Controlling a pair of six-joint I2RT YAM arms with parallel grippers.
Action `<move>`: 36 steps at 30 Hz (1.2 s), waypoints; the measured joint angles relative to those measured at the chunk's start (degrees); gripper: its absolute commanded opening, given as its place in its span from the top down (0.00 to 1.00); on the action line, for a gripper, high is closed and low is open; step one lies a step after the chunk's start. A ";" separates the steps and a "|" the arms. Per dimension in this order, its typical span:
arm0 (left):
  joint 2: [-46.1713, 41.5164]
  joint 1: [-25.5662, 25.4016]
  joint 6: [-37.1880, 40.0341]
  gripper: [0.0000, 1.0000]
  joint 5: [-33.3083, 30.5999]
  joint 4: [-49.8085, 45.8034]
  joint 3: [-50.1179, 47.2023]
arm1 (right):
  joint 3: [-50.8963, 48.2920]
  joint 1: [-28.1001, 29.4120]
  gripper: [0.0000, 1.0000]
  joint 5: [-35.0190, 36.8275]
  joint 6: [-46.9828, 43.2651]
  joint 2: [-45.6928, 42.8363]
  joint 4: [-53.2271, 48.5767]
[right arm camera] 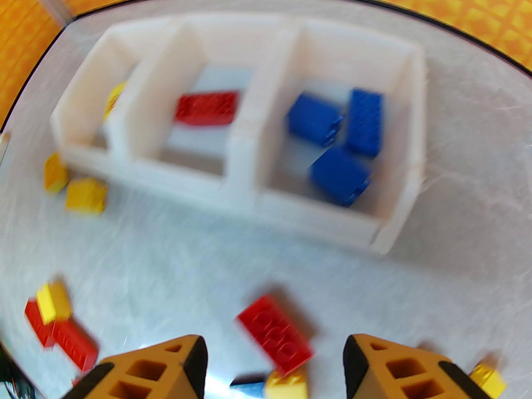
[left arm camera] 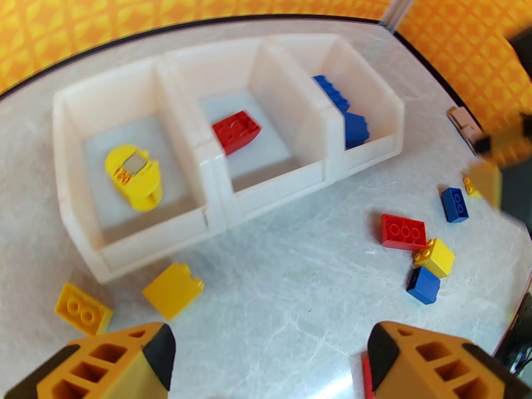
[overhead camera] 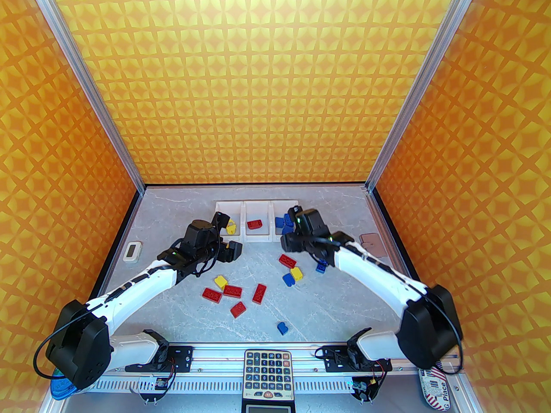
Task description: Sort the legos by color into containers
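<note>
Containers point(left arm camera: 274, 191) lying in a left-right row, red lego point(right arm camera: 206, 107) lying lengthwise along it; left gripper point(left arm camera: 270, 347) and right gripper point(right arm camera: 274, 360) gaping, empty.

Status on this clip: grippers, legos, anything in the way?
Left gripper open, empty. Right gripper open, empty, by the containers, which hold one yellow, one red, three blue. Most legos loose on table. Nothing blocking.

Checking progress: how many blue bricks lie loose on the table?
3: one blue brick beside a yellow brick, one beside the right arm, one alone near the front edge. The arms may hide others.
</note>
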 measured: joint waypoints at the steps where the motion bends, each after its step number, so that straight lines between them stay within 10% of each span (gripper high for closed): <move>1: -0.20 0.00 -0.85 0.19 -0.61 -1.57 0.09 | -0.50 -0.02 0.41 -0.28 0.17 -0.70 0.02; 22: -6.95 -5.09 -27.23 0.27 -5.16 -11.08 -14.73 | -4.02 0.68 0.42 -4.11 1.29 -0.50 3.91; 36: -0.72 -5.86 -29.86 0.33 -5.33 -8.04 -14.38 | -4.90 0.68 0.42 -4.55 1.46 0.42 5.03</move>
